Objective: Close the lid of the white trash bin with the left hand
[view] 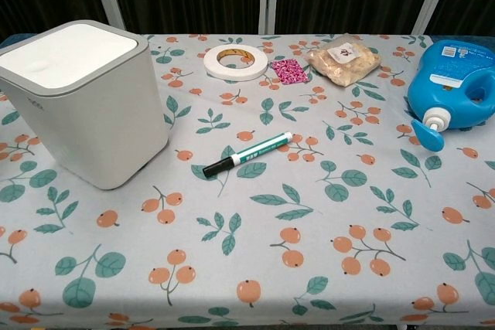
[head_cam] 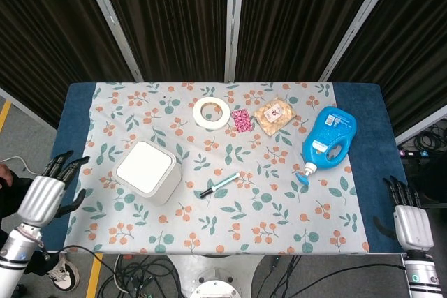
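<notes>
The white trash bin (head_cam: pixel 148 172) stands at the table's left side, its flat lid (view: pixel 63 53) down and level with the rim. My left hand (head_cam: pixel 43 197) hangs off the table's left edge, well apart from the bin, fingers spread and holding nothing. It does not show in the chest view. My right hand (head_cam: pixel 410 222) hangs beyond the table's right front corner, fingers straight and empty.
A green marker (head_cam: pixel 220 185) lies right of the bin. A tape roll (head_cam: pixel 211 112), a pink packet (head_cam: pixel 242 119) and a snack bag (head_cam: pixel 274 114) sit toward the back. A blue detergent bottle (head_cam: pixel 329 138) lies on its side at the right.
</notes>
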